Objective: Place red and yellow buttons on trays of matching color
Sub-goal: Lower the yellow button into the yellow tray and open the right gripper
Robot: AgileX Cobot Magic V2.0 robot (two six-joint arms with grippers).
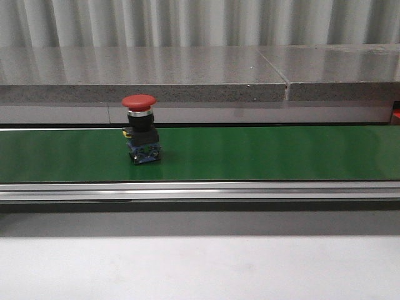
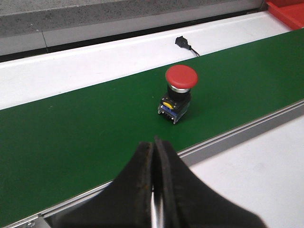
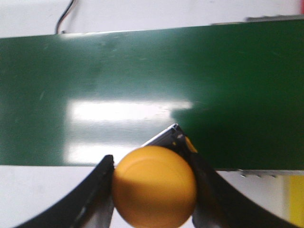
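Observation:
A red button [image 1: 140, 128] with a mushroom cap stands upright on the green belt [image 1: 262, 153], left of centre in the front view. The left wrist view shows the same red button [image 2: 179, 90] a short way beyond my left gripper [image 2: 155, 142], whose jaws are shut with nothing between them. My right gripper [image 3: 153, 164] is shut on a yellow button [image 3: 155, 186], held above the belt's edge [image 3: 142, 95]. A red tray corner [image 2: 287, 9] shows at the far end of the belt, and a yellow strip [image 3: 297, 199] sits at the edge of the right wrist view. Neither gripper appears in the front view.
A grey stone ledge [image 1: 187, 72] runs behind the belt. An aluminium rail [image 1: 200, 190] borders the belt's near side, with white table surface [image 1: 200, 269] in front. A small black connector with a wire [image 2: 183, 42] lies on the white surface beyond the belt.

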